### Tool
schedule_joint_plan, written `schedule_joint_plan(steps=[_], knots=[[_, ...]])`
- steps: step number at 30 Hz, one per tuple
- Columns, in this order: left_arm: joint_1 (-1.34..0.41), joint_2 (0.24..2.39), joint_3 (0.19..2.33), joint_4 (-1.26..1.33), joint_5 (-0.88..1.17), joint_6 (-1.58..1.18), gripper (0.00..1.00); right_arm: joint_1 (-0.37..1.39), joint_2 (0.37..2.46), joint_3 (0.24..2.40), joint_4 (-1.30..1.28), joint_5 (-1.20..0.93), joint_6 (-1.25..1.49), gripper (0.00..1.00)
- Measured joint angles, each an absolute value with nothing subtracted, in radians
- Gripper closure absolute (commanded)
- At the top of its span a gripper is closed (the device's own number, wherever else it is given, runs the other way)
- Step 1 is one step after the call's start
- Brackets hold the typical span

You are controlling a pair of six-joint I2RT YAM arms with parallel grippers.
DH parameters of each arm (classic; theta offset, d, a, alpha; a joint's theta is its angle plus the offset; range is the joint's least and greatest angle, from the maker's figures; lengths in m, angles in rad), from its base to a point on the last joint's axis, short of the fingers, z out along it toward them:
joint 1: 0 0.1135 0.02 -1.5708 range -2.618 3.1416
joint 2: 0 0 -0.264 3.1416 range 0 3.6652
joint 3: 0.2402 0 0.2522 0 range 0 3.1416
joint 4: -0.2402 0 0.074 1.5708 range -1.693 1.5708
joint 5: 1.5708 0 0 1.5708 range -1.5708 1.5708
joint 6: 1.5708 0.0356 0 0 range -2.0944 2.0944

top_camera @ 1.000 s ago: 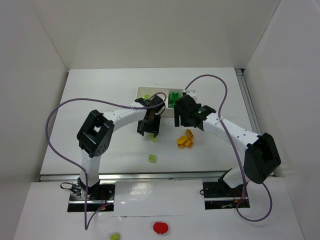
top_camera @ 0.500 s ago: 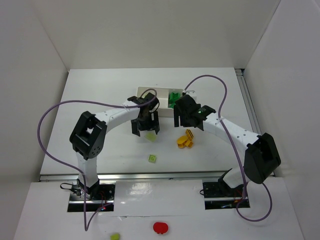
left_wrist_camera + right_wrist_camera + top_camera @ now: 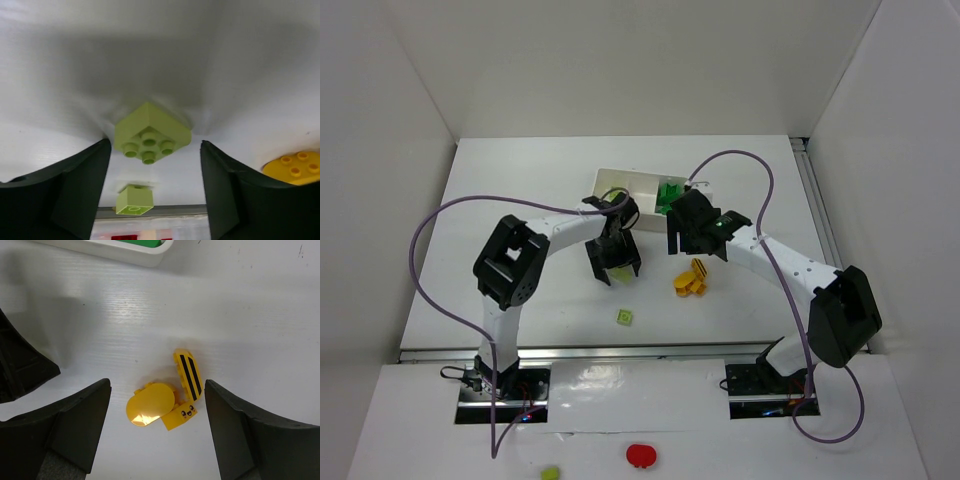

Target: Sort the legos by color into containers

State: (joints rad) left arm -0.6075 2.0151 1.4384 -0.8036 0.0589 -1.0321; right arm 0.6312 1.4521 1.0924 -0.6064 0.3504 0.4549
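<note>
The white tray sits at the back of the table. Dark green legos lie in it, but I cannot tell in which part. The arms hide the rest.

The left gripper has its jaws apart. One lime lego lies on the table between them, not pinched. Half a second ago this gripper was a bit closer to the tray.

The right gripper has not moved. Its jaws are apart and empty, over three yellow pieces.

I count four lime legos: that one, a second nearer the front, a third by the red round thing, and a fourth in the tray.
</note>
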Motion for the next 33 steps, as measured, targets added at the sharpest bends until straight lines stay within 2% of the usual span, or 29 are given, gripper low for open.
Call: schedule_joint_plan(steps=[5,8,12,13,14,22,29,33], knots=[[-0.595,2.016,1.439,-0.795,0.057,-1.058,0.49,0.631,1.452,1.092,-0.607,0.349,0.455,0.17],[-0.589,2.016,1.445,-0.792,0.063,-1.061,0.56,0.631,1.452,1.092,-0.607,0.347,0.455,0.17],[-0.584,2.014,1.449,-0.784,0.057,-1.056,0.73,0.631,1.452,1.092,-0.606,0.345,0.455,0.17],[-0.583,2.012,1.449,-0.785,0.053,-1.052,0.82,0.631,1.452,1.092,-0.606,0.344,0.455,0.17],[-0.584,2.009,1.448,-0.786,0.047,-1.048,0.84,0.631,1.452,1.092,-0.606,0.344,0.455,0.17],[-0.583,1.881,1.469,-0.849,-0.078,-0.967,0.86,0.631,1.452,1.092,-0.606,0.34,0.455,0.17],[-0.543,1.871,1.705,-0.91,-0.163,-0.864,0.86,0.631,1.459,1.092,-0.603,0.337,0.451,0.17],[-0.477,1.937,1.903,-0.925,-0.171,-0.813,0.86,0.63,1.459,1.092,-0.603,0.338,0.452,0.17]])
